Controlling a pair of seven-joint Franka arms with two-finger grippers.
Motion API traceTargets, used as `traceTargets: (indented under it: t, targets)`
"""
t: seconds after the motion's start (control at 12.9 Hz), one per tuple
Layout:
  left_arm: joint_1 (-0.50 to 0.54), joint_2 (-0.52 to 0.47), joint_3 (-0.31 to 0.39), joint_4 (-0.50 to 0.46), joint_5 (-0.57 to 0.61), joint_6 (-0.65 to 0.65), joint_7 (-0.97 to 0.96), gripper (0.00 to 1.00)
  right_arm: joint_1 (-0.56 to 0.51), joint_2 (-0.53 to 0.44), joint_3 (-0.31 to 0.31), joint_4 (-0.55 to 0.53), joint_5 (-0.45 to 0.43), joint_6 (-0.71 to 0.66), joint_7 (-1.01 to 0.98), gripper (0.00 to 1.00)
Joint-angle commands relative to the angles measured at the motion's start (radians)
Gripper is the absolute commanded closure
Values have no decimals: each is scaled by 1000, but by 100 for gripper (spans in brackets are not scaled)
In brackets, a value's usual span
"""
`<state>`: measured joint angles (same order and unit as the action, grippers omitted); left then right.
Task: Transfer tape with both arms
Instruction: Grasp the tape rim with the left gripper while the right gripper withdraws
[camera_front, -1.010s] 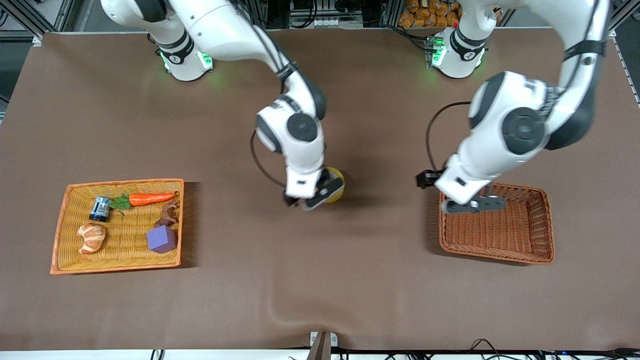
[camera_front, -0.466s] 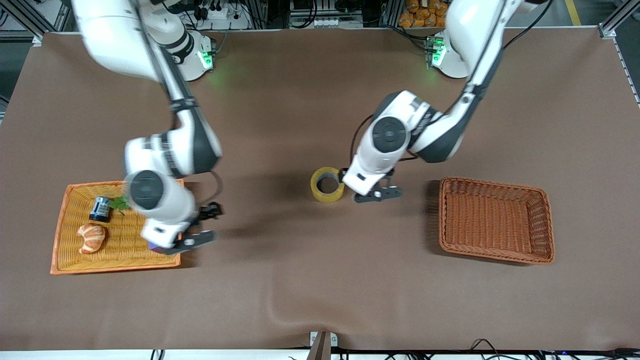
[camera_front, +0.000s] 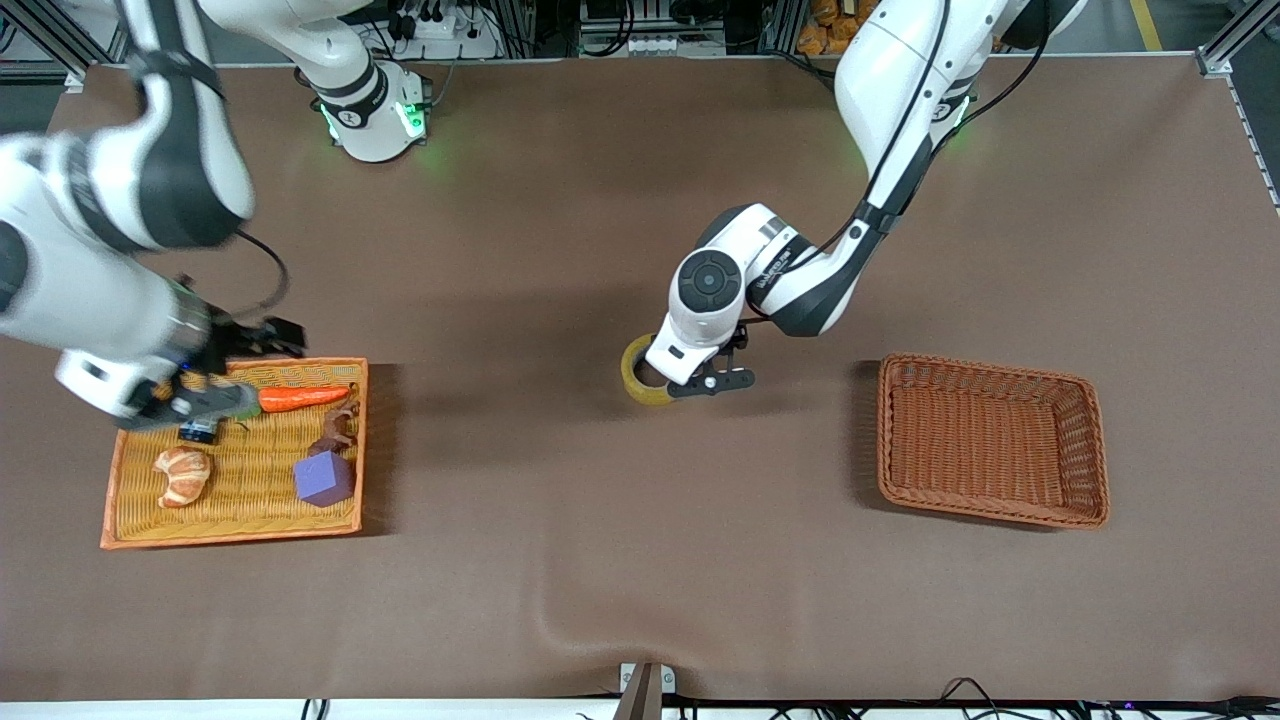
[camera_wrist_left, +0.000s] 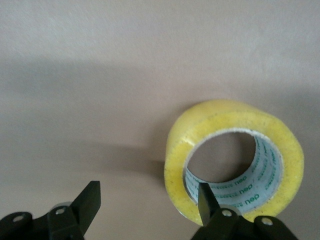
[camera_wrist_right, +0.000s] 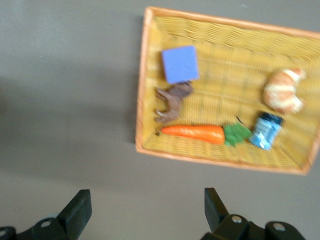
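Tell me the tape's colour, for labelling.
Translucent yellow tape with a grey printed core; the left wrist view shows it best.

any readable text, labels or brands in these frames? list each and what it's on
"deli": printed repeatedly on the grey inner core of the tape, seen in the left wrist view; the print shows inverted there.
Blue can in the yellow tray: label too blurred to read.
Marking on the left arm's forearm: too small to read.
Nothing else carries text.
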<state>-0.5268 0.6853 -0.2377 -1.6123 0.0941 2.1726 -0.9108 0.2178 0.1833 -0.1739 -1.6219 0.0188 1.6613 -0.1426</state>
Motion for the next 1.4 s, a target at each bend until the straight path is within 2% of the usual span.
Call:
traceTargets:
  t: [0.0, 0.08, 0.16, 0.47, 0.62, 0.7, 0.78, 0.85, 1.09, 1.32]
  targets:
    - [-24, 16, 9, 12, 38, 13, -39, 14, -118, -84, 34, -66, 24, -24, -2, 0]
    - [-24, 22, 8, 12, 38, 32, -39, 23, -135, -96, 37, -59, 42, -32, 0, 0]
    - [-30, 29, 8, 15, 36, 39, -42, 40, -138, -125, 36, -59, 44, -35, 5, 0]
    - [-38, 52, 12, 23, 35, 81, -53, 44, -178, -208, 34, -62, 43, -96, 72, 0]
    - [-38, 75, 14, 23, 36, 128, -66, 52, -185, -223, 65, -65, 41, -127, 150, 0]
    - [-38, 82, 14, 23, 36, 137, -66, 63, -199, -223, 92, -64, 35, -136, 194, 0]
    - [-38, 86, 15, 23, 39, 154, -65, 85, -221, -223, 121, -61, 30, -138, 207, 0]
    - [-39, 83, 15, 23, 58, 159, -68, 100, -247, -223, 143, -56, 27, -135, 207, 0]
    - [-18, 48, 18, 20, 82, 136, -71, 100, -259, -223, 154, -53, 18, -137, 184, 0]
    - [51, -102, 20, 14, 105, -9, -54, 100, -248, -223, 160, -36, -14, -137, 179, 0]
